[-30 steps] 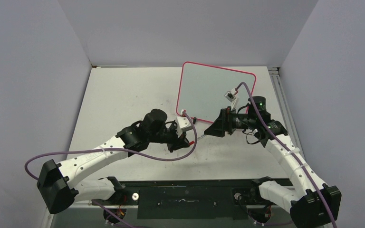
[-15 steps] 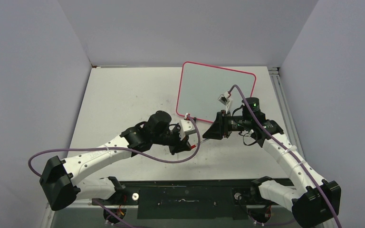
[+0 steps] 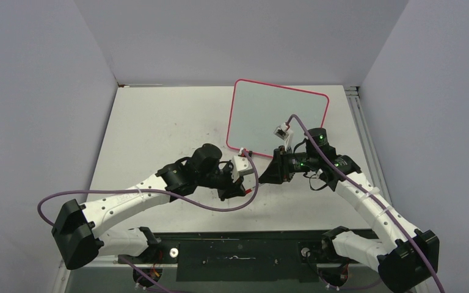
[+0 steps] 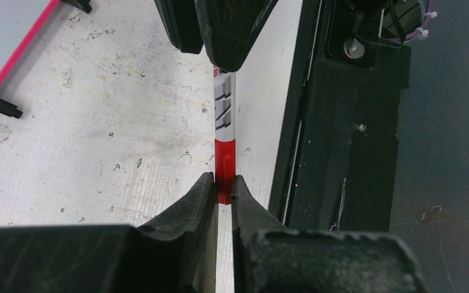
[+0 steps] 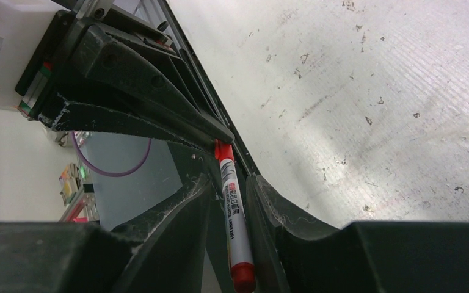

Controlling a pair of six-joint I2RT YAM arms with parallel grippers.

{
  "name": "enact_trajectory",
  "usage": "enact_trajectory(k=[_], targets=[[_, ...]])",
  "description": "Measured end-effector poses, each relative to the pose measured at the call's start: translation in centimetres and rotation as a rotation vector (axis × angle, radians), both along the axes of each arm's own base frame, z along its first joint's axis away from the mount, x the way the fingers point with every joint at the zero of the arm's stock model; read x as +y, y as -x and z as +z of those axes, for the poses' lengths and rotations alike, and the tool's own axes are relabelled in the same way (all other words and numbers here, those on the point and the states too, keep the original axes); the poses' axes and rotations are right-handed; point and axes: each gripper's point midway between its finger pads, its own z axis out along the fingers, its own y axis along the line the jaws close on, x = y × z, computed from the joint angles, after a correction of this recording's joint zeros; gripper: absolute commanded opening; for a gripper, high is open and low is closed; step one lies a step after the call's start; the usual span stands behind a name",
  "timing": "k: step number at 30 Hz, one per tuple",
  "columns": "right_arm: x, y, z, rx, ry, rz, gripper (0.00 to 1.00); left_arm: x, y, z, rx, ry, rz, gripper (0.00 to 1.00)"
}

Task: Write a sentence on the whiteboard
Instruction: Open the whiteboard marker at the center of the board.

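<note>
Right arm has advanced leftward with its jaws narrowing. The right gripper [image 5: 229,180] flanks the marker [image 4: 225,110] barrel closely, but firm contact cannot be confirmed. The left gripper [image 4: 223,183] is clamped on the red cap. The marker's long axis runs left to right, bridging both grippers. The whiteboard [image 3: 279,110] lies just beyond them on the far side, its face blank.
</note>
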Motion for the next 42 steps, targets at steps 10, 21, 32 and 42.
enact_trajectory(k=[10, 21, 32, 42], targets=[[0.2, 0.2, -0.5, -0.009, 0.025, 0.004, 0.05, 0.1, 0.1, -0.3, 0.005, -0.011, -0.001, 0.10], [-0.2, -1.5, -1.3, -0.003, 0.049, -0.135, 0.05, 0.6, -2.5, 1.5, 0.075, 0.071, 0.146, 0.87], [-1.8, -4.3, 4.9, -0.171, -0.068, -0.303, 0.05, 1.9, -4.2, 9.8, 0.119, 0.466, 0.464, 0.88], [-2.1, -3.2, 8.0, -0.209, -0.220, -0.361, 0.05, 1.0, -4.2, 10.4, 0.334, 0.676, 0.536, 0.89]])
